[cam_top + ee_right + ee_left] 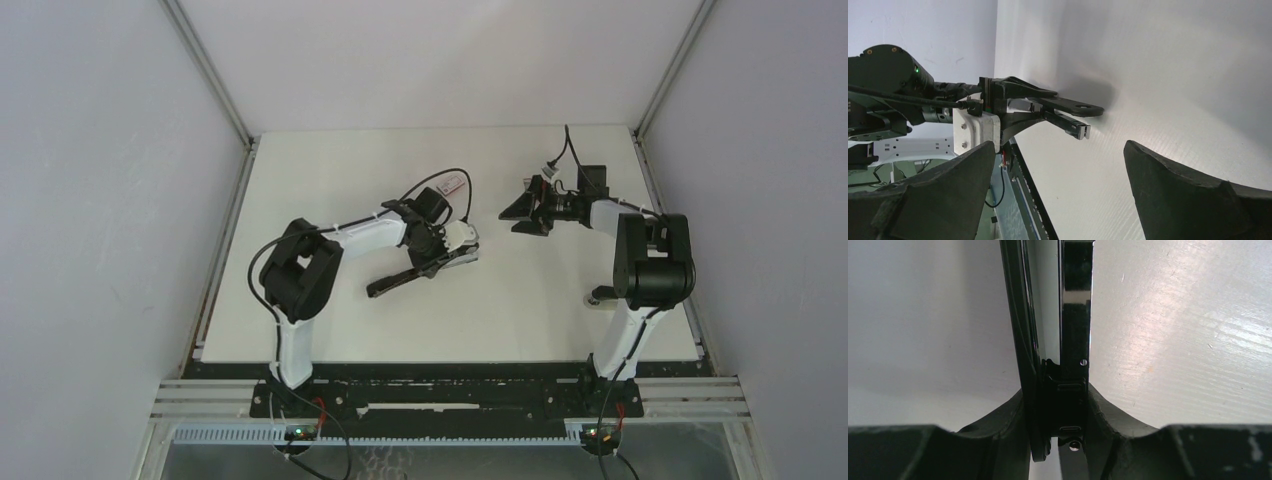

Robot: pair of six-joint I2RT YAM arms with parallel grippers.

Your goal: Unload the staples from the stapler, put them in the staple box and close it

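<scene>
Left pincer clamped across the stapler near its hinge. Its wrist view shows both bars squeezed between the fingers. Right pincer fully spread, holding nothing, well apart from the stapler and facing its far end.

Stapler sits left of table centre, lying diagonally. From the right wrist its two arms stand slightly apart at the free end, black arm above the silver-tipped one. Cannot tell whether it rests on the table or hangs just above. Staples not visible in any view; presumably inside the lower arm.

Step in hand (judged): bring the right pincer to the free end to open the stapler and get at the strip.
- Keep the left grip firm and level so the body does not twist.
- Approach in line with the arms and take one arm only, not both.
- Close slowly; the strip is tiny and could spring out.

Table white, matte, faintly grained. Small red-and-white box lies beyond the left arm. Plain pale walls on three sides.
</scene>
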